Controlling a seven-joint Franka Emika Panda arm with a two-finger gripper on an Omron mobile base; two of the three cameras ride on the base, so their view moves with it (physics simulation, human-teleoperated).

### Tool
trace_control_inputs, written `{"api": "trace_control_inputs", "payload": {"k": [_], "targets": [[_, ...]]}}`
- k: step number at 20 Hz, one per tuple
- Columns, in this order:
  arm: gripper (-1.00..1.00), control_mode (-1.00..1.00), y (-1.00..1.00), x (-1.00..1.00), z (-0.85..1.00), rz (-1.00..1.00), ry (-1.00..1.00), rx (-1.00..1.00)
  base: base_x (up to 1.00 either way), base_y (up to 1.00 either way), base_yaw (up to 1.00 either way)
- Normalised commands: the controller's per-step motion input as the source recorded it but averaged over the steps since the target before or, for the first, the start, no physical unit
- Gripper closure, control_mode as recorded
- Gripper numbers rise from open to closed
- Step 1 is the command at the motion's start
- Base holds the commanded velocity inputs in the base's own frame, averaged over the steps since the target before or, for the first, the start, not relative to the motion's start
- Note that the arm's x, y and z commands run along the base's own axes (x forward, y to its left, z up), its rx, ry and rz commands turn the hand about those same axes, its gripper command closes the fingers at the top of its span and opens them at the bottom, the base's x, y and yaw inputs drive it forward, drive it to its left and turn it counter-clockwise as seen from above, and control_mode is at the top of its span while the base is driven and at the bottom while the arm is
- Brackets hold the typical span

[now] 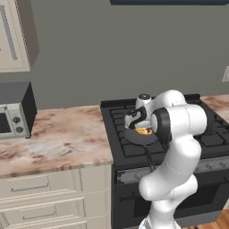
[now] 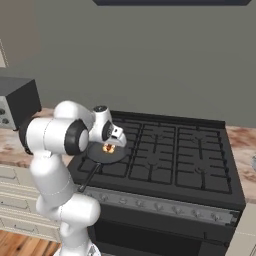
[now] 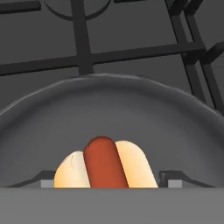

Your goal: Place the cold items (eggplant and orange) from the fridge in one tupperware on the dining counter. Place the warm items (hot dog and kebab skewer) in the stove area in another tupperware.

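Observation:
The hot dog (image 3: 103, 162), a reddish sausage in a pale bun, lies in a dark round pan (image 3: 109, 81) on the stove's front left burner. My gripper (image 3: 107, 181) is low over the pan. Its dark fingertips (image 3: 173, 179) stand one on each side of the bun, very near its sides, open. From the left base view the hot dog (image 1: 143, 130) peeks out under the gripper (image 1: 139, 126), and the right base view shows the hot dog (image 2: 108, 148) just below the gripper (image 2: 112, 142). The kebab skewer, tupperware, fridge, eggplant and orange are out of view.
The pan's long handle (image 2: 89, 176) sticks out over the front edge of the black stove (image 2: 170, 150). A marble counter (image 1: 58, 138) runs to the left with a grey toaster oven (image 1: 13, 114) at its back. Cream drawers (image 1: 44, 201) sit below.

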Motion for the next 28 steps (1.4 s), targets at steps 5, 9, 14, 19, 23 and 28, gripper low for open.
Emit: {"api": "trace_control_inputs", "payload": {"k": [5,9,14,19,23,28], "targets": [[1.0,-1.0,-0.35,-0.35,0.39,-0.04,-0.03,0.19,0.0,0.0,0.0],[1.0,-1.0,-0.01,-0.25,1.0,-0.04,0.0,0.16,0.0,0.0,0.0],[1.0,-1.0,0.0,-0.4,1.0,-0.08,0.1,0.17,0.0,0.0,0.0],[1.0,-1.0,0.0,-0.99,0.72,-0.18,0.17,0.14,0.0,0.0,0.0],[1.0,-1.0,0.05,-1.0,0.34,-0.26,0.06,0.1,0.0,0.0,0.0],[1.0,-1.0,0.21,-1.0,0.01,-0.3,-0.14,0.11,0.0,0.0,0.0]]}}
